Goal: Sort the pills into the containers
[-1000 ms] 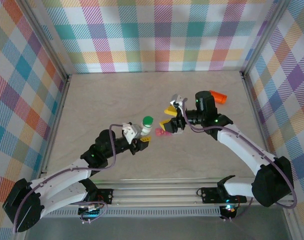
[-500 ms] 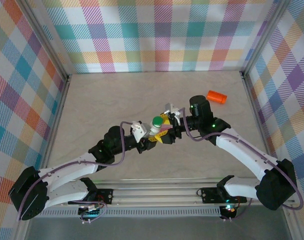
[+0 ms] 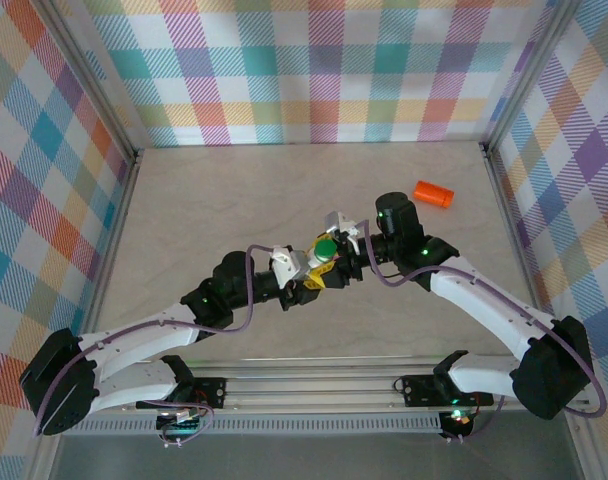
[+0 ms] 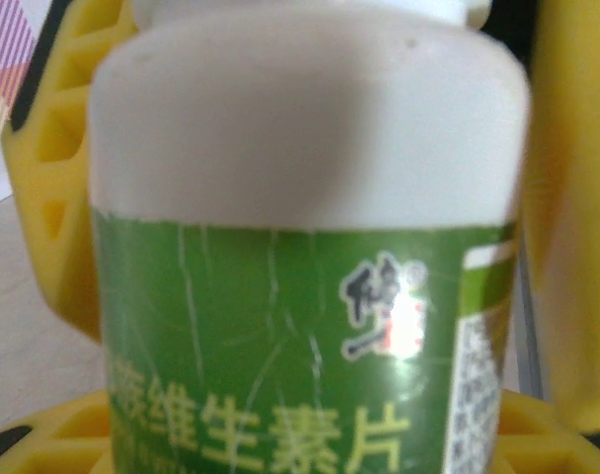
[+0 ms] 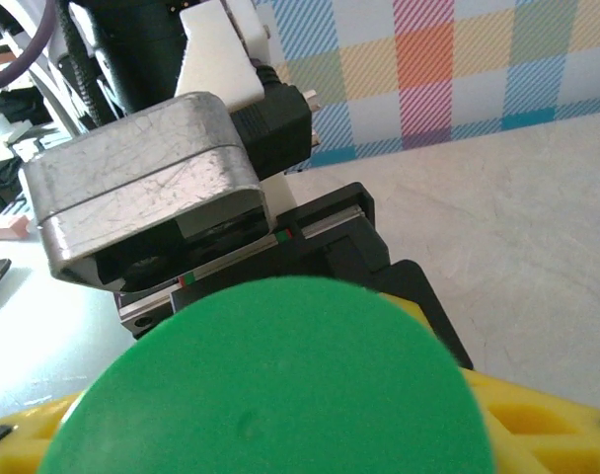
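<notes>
My left gripper (image 3: 312, 272) is shut on the white bottle (image 3: 318, 263) and holds it upright above the middle of the table. Up close, the bottle's white shoulder and green label (image 4: 280, 336) sit between the yellow fingers (image 4: 48, 188). The bottle's green cap (image 3: 326, 248) sits between the yellow fingers (image 5: 552, 415) of my right gripper (image 3: 334, 258), which comes in from the right and is closing on the cap (image 5: 270, 385). An orange vial (image 3: 433, 194) lies on its side at the far right of the table. The pills are out of view.
Plaid walls enclose the beige table (image 3: 214, 210) on three sides. Both arms meet at the centre, with their bases on the rail (image 3: 314, 385) at the near edge. Bare tabletop lies to the left and at the back.
My left gripper carried the bottle a little to the right. The right gripper came in over the cap and is closing on it.
</notes>
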`<state>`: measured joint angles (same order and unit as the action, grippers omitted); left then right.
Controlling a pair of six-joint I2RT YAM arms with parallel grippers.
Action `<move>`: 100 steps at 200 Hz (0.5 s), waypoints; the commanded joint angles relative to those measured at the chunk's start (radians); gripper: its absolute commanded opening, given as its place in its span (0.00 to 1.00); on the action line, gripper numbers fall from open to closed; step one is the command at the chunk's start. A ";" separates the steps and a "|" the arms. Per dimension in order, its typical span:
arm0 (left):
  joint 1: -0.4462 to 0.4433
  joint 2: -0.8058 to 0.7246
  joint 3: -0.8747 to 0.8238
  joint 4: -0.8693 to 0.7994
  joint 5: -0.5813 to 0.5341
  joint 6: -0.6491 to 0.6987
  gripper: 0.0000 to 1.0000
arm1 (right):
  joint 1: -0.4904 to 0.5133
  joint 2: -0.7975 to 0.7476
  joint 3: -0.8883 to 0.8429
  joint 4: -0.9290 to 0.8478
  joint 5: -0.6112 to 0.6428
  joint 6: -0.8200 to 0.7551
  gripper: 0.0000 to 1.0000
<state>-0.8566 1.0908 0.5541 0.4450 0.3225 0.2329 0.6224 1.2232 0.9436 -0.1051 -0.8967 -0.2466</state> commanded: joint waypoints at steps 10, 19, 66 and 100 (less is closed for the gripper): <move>-0.020 0.009 0.048 0.003 0.004 0.024 0.00 | 0.023 0.005 0.027 0.001 -0.071 -0.031 0.42; -0.022 0.010 0.049 -0.003 -0.014 0.023 0.00 | 0.023 0.003 0.027 -0.003 -0.065 -0.029 0.35; -0.027 -0.015 0.034 -0.026 -0.174 0.012 0.47 | 0.024 -0.026 0.026 -0.024 0.112 0.006 0.25; -0.026 -0.087 -0.013 -0.025 -0.259 0.023 1.00 | 0.021 -0.053 0.019 -0.004 0.278 0.037 0.18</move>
<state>-0.8749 1.0698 0.5613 0.4126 0.1776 0.2417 0.6407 1.2030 0.9443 -0.1192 -0.7624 -0.2478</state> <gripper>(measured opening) 0.789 0.439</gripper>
